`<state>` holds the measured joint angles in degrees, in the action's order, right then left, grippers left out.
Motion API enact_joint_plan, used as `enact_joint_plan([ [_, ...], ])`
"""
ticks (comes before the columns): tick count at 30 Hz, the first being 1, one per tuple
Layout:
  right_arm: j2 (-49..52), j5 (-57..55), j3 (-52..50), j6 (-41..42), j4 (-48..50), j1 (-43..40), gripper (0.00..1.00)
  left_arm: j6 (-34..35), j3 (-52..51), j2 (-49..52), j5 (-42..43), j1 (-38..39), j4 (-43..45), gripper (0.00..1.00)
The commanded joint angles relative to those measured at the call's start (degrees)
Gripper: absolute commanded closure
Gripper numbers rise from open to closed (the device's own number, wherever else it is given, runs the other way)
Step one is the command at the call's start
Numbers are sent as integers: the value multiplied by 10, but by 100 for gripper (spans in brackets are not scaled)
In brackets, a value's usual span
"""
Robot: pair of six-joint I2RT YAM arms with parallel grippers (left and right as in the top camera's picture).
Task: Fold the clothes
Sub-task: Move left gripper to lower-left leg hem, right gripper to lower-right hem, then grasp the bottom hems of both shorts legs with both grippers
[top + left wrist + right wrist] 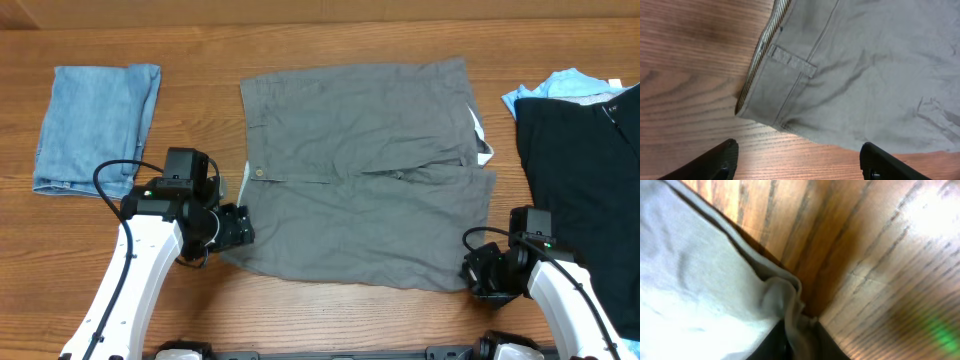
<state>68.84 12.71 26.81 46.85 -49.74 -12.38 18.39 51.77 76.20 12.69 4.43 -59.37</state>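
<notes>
Grey shorts (pixel 365 170): lying spread flat in the middle of the table (pixel 330 315), waistband to the robot's left.
Handling: looking light, limp, crease-prone — likely sagging unless lifted by both near corners.
Left gripper (pixel 799 161): hanging released, just short of the waistband corner (pixel 747 111).
Right gripper (pixel 800 342): clenching the bunched hem corner (pixel 782 297).

Wooden table (pixel 330 320), grey shorts (pixel 370 170), denim (pixel 95 125), black garment (pixel 585 190), perhaps light-blue garment (pixel 560 85) beneath

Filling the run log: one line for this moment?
left gripper: open, at waistband corner | right gripper: pinching hem corner | grey shorts: flat, unfolded
</notes>
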Motion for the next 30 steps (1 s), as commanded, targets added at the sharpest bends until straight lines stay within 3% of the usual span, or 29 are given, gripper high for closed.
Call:
enact_joint_plan([
  [1,-3,3,-5,-25,11,-1,93,35,4,3,12,2,-31,22],
  [9,-3,16,-5,-38,16,-1,96,57,10,3,21,2,-84,21],
  [15,-3,19,-5,-39,20,-1,96,158,8,3,-37,2,-78,20],
  [20,-3,24,-5,-51,21,-1,96,208,8,7,-58,2,-27,30],
  [30,-3,24,-5,-51,26,-1,96,205,8,170,-56,35,7,22],
])
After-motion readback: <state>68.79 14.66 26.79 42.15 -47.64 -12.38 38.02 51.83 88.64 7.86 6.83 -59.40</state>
